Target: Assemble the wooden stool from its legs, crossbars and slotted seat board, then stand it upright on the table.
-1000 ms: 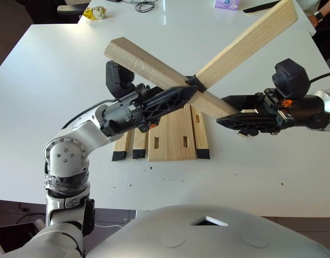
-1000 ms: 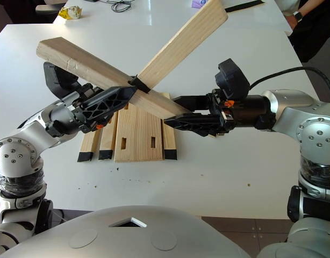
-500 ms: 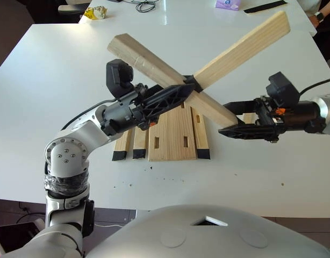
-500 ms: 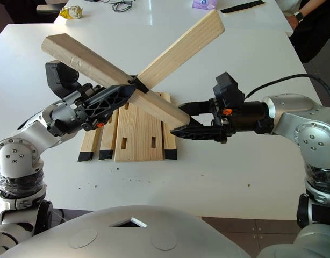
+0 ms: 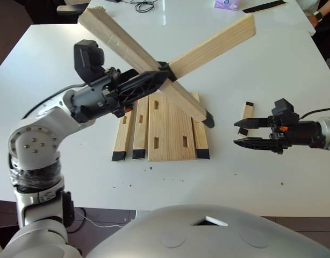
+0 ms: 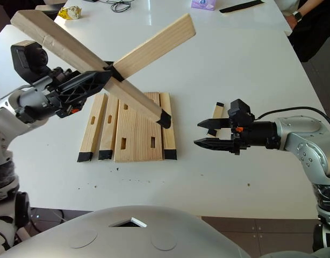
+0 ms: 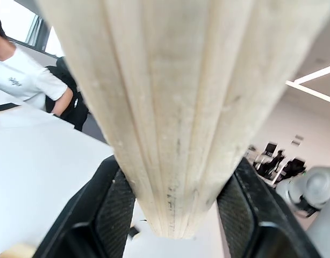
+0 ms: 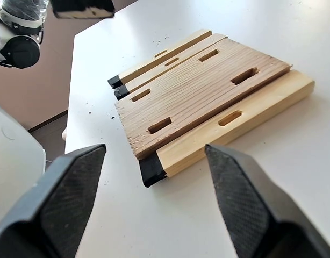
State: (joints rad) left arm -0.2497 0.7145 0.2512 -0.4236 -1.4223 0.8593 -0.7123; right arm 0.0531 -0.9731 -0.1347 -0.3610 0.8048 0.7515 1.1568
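My left gripper is shut on the joined planks, a long wooden one and a shorter one that meet in a T at the shorter one's black end. It holds them tilted in the air over the table's left half. In the left wrist view the held plank sits between the black fingers. Flat on the table under the T lies the slotted seat board, also seen as the seat board ahead of my right gripper. My right gripper hovers open and empty just right of the board. A short crossbar lies beside it.
Two loose slotted slats with black ends lie left of the seat board, and another slat lies against its right side. A yellow packet, a cable and a purple box sit at the far edge. Small crumbs dot the front of the table.
My left arm has swung the joined planks up and to the left. My right gripper has come off the plank's lower end and drawn back to the right, lower over the table.
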